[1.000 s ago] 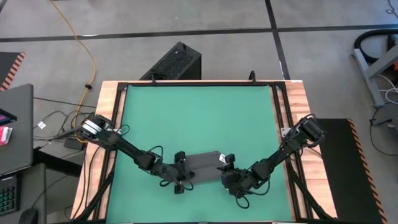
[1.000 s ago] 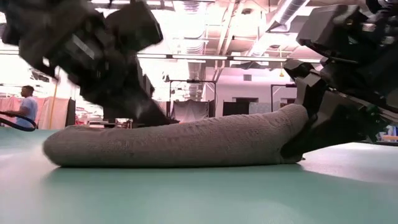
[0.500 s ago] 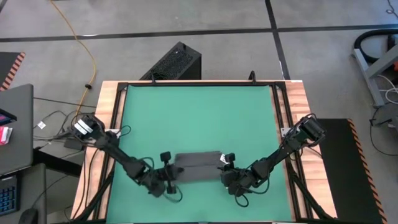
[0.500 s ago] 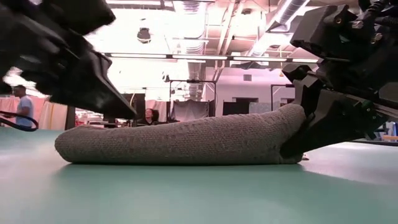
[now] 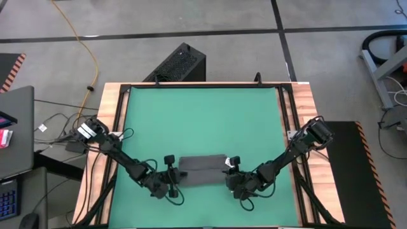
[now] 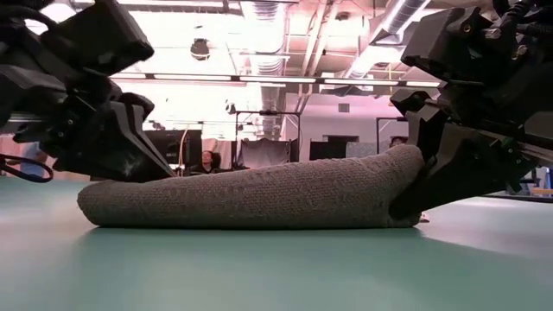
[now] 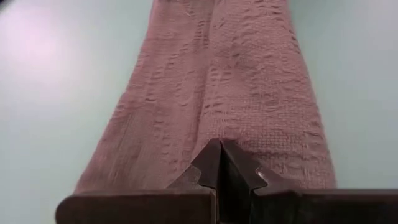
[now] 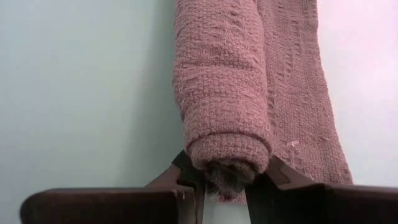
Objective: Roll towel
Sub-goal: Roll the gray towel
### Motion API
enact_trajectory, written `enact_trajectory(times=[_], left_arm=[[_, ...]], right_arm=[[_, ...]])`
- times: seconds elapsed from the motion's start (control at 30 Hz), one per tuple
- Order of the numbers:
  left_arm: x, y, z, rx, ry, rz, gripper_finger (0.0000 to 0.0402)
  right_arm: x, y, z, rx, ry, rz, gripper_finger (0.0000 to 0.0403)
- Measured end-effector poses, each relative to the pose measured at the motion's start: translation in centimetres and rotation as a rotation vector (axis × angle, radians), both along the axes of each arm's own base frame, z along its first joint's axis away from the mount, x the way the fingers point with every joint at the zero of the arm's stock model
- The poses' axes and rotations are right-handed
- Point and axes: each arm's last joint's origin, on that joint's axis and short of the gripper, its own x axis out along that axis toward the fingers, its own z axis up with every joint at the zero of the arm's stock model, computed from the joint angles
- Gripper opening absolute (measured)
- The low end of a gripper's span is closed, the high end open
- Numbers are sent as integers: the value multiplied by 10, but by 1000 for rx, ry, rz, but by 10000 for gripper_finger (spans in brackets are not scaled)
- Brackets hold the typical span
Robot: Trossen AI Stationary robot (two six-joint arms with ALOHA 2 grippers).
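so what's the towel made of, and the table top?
Towel: soft woven or knitted cloth, probably cotton-like; coarse ribbed weave, fuzzy fibres at the rolled end. Table top: smooth green mat, matte with a faint sheen in the low view, possibly rubber or vinyl; wood-look border.

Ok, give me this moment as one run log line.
dark grey soft cloth towel: rolled on green table mat | right end effector: gripping roll's end | left end effector: shut, empty, at the other end
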Motion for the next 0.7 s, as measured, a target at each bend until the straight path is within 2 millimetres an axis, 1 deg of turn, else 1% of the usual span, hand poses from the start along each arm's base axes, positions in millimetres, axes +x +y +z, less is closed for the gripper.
enact_trajectory(times=[0.17,0.37,0.43,0.5,0.6,0.7], left_arm=[[3,9,-3,-12,28,8,0],[7,24,-9,-127,131,32,0],[10,29,-9,-174,144,43,0],[13,33,-9,-226,162,43,0],[17,39,-10,-303,195,34,0],[19,43,-10,-340,211,29,0]], right_arm=[[1,1,1,7,8,6,93],[0,-1,15,123,23,-5,93],[-4,-4,22,169,27,-47,93],[-6,-9,32,236,11,-127,93],[-6,-16,46,337,-17,-193,93],[-4,-23,56,427,-40,-254,93]])
